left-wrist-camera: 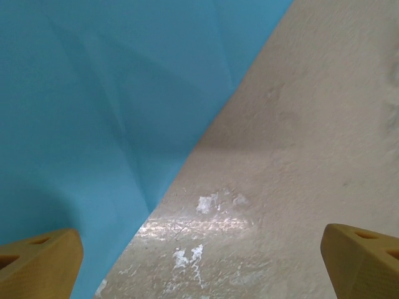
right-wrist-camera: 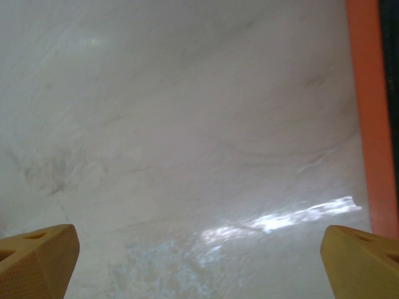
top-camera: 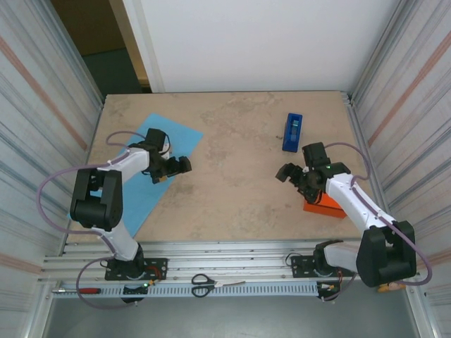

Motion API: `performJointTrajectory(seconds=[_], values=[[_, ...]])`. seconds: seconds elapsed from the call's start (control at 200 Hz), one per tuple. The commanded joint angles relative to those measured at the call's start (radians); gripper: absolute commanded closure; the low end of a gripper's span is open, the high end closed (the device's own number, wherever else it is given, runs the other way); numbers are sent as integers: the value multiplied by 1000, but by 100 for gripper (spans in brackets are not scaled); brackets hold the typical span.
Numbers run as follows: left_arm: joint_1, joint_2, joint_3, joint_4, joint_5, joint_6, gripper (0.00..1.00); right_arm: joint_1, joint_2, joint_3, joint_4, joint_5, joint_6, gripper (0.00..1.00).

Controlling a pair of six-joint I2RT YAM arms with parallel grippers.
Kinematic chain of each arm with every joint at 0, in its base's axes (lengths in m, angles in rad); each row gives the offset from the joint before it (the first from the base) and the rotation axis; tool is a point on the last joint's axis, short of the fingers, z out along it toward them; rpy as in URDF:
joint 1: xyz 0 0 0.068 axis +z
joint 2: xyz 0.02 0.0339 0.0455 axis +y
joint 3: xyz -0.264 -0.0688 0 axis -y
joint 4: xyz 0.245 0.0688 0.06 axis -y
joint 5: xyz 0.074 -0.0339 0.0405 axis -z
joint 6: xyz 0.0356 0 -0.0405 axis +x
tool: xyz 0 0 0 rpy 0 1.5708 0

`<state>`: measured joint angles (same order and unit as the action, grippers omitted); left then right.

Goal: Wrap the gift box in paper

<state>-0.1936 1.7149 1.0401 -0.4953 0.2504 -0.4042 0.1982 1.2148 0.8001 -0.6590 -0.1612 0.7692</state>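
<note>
The paper (top-camera: pixel 144 201) is a light blue sheet lying flat on the left of the table, partly under my left arm. My left gripper (top-camera: pixel 176 169) hangs open over the sheet's right edge. In the left wrist view the paper (left-wrist-camera: pixel 93 112) covers the upper left, and the open gripper (left-wrist-camera: pixel 199 268) has bare table between its fingertips. The gift box (top-camera: pixel 325 207) is orange and lies at the right, partly hidden under my right arm. My right gripper (top-camera: pixel 292 174) is open just left of it. In the right wrist view the gift box (right-wrist-camera: pixel 373 112) shows as an orange strip beside the empty gripper (right-wrist-camera: pixel 199 265).
A blue tape dispenser (top-camera: pixel 292 132) stands behind the right gripper. Scissors (top-camera: pixel 204 284) and a red-handled screwdriver (top-camera: pixel 86 290) lie on the metal rail at the near edge. Corrugated walls close in both sides of the beige table (top-camera: pixel 239 162).
</note>
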Motion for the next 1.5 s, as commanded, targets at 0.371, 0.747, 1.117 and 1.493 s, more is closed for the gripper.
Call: performJointTrajectory(seconds=[0.371,0.747,1.117,1.493], values=[[-201,39,-5,-124,52,135,10,-46,48,105,-17,-99,-142,2],[-226,-146,70,-55,32,18,7,98,119,179,41,-98,-177,2],[-141,286,513,-179,-15,-105,10,198,181,198,105,-87,-155,2],[-259,395,506,-234,3,44,14,161,86,162,100,23,-138,2]])
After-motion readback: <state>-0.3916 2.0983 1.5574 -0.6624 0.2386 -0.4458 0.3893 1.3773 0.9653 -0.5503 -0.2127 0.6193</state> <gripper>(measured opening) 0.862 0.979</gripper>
